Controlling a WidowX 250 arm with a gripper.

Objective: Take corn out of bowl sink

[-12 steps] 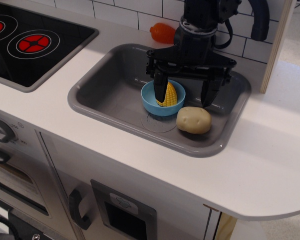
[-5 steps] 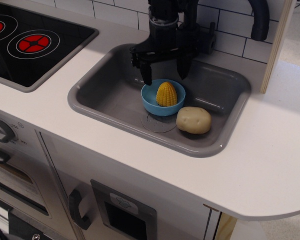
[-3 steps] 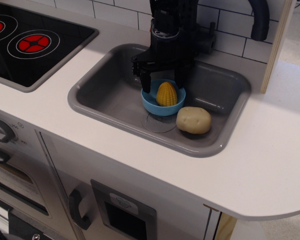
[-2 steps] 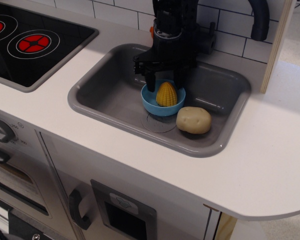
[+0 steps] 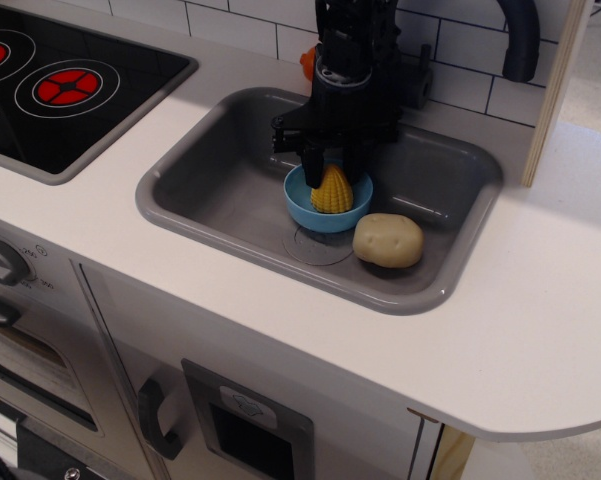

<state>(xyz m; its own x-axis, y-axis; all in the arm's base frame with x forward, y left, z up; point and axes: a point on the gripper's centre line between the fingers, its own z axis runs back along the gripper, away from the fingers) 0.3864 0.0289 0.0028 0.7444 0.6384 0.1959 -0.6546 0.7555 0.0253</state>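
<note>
While the stovetop [image 5: 70, 85] sits far left on the counter [image 5: 540, 330], the sink [image 5: 220, 185] holds a blue bowl [image 5: 305, 212] with the corn [image 5: 331, 192] standing in it. The gripper [image 5: 331, 172] has its fingers narrowed around the corn's tip. A potato [image 5: 388, 240] lies just right.
</note>
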